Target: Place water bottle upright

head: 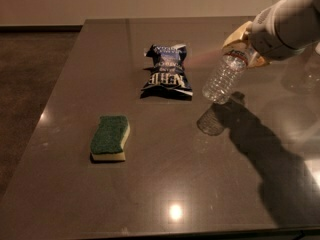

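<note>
Arm [287, 21] reaches in from upper right, tool [243, 51] clamping water bottle [222, 81].
</note>
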Motion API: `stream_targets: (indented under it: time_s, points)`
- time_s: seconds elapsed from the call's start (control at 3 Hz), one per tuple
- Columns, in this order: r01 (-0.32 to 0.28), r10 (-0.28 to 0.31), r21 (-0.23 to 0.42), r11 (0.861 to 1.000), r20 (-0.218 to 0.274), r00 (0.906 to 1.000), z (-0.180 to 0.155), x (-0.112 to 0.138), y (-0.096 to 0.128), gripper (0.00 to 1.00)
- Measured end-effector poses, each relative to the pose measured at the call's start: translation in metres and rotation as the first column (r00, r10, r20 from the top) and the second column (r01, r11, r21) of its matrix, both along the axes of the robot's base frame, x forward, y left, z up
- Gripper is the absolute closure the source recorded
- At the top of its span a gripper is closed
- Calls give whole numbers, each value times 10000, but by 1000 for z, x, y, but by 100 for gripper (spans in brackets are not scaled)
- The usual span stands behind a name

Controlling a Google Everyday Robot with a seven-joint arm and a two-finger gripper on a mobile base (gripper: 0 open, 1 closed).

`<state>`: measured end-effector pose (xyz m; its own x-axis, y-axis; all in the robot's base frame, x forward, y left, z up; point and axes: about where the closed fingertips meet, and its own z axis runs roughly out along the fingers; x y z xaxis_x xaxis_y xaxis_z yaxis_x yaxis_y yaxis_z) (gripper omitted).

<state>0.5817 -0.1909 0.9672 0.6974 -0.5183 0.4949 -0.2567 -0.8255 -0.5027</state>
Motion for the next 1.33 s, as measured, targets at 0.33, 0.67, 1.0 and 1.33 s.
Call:
stream_targets:
  time_s: [0.33, 0.67, 1.0, 1.33]
  points:
    - [-1004, 991, 262, 9946, 449, 9941, 7, 0, -2, 100]
    - [-2073, 2015, 415, 9774, 1143, 9728, 12, -10, 3, 100]
    - [-2881, 2812, -10, 9576, 2202, 9340, 18, -27, 11, 100]
    - [-3343, 3320, -527, 9410, 3351, 8817, 23, -40, 20, 100]
